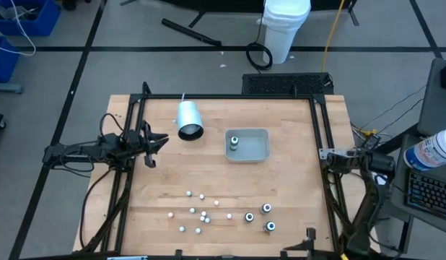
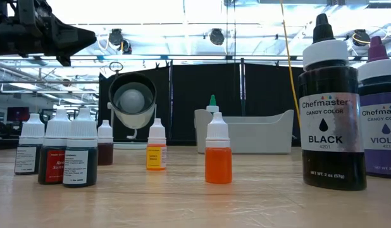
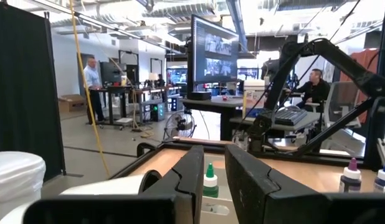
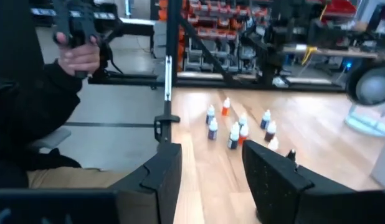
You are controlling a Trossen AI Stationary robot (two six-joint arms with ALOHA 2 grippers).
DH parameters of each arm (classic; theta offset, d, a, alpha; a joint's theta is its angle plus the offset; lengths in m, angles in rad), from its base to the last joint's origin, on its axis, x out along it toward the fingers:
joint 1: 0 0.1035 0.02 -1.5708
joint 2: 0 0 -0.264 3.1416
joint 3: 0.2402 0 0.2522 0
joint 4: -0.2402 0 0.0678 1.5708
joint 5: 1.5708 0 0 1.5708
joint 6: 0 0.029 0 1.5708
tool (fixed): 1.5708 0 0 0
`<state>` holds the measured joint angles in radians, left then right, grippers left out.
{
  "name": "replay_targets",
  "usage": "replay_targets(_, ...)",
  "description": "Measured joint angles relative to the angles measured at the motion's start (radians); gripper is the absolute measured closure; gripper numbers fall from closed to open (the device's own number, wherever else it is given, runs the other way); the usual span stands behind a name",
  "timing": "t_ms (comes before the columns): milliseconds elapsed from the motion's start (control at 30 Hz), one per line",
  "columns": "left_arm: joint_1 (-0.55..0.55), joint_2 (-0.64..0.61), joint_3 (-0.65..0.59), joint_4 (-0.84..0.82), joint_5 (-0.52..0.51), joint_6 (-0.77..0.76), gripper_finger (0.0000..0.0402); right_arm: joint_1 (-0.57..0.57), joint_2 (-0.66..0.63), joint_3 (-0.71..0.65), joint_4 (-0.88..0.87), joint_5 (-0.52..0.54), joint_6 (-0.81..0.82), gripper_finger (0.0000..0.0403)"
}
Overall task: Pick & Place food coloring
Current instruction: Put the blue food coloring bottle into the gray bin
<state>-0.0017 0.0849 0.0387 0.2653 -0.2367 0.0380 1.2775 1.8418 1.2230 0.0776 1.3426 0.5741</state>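
A: Food coloring bottles (image 1: 203,216) stand scattered on the worktop (image 1: 165,180), on the side of the grey tray (image 1: 248,146) toward the bottom of the high view. Three larger dark bottles (image 1: 260,216) sit together at one end of the scatter, and one green-tipped bottle (image 1: 234,142) is already inside the tray.

B: And the hands?

A: Left hand (image 1: 152,144) hovers beside the white lamp's mouth, on the far side of it from the tray, fingers (image 3: 186,177) a narrow gap apart and gripping nothing. Right hand (image 1: 331,156) hangs at the worktop's edge, well apart from the tray, fingers (image 4: 164,174) spread moderately — empty too.

B: So the next pick hasn't begun. How should it go?

A: My judgement: choose a bottle at the rim of the scatter, come straight down over its cap, open wider than the body, and close on the body below the cap. The small ones crowd each other — a slanted approach could topple neighbours.

B: Orientation?

A: Every bottle stands upright, long axis vertical, nozzle up; the low view shows the small orange bottle (image 2: 218,153) and the tall black bottle (image 2: 331,104) that way.
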Motion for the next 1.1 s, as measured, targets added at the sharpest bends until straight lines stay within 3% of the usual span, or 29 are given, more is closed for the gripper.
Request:
replay_targets(200, 0.0, 0.0, 0.0, 0.002, 0.0, 0.028, 0.033, -0.061, 0.0, -0.08, -0.002, -0.168, 0.093, 0.0191)
replay_targets(300, 0.0, 0.0, 0.0, 0.001, 0.0, 0.033, 0.033, -0.084, -0.007, -0.116, -0.004, -0.191, 0.093, 0.0157)
replay_targets(500, 0.0, 0.0, 0.0, 0.001, 0.0, 0.032, 0.033, -0.073, -0.054, -0.131, -0.006, -0.103, 0.024, 0.0115)
replay_targets(700, 0.0, 0.0, 0.0, 0.0, 0.0, 0.027, 0.033, -0.032, -0.09, -0.131, -0.026, -0.031, -0.003, 0.0118)
replay_targets(1000, 0.0, 0.0, 0.0, -0.002, 0.0, 0.009, 0.033, -0.023, -0.089, -0.144, -0.354, -0.056, 0.361, 0.0124)
replay_targets(1100, 0.0, 0.0, 0.0, -0.002, 0.0, 0.009, 0.033, -0.023, -0.089, -0.192, -0.384, -0.088, 0.503, 0.0124)
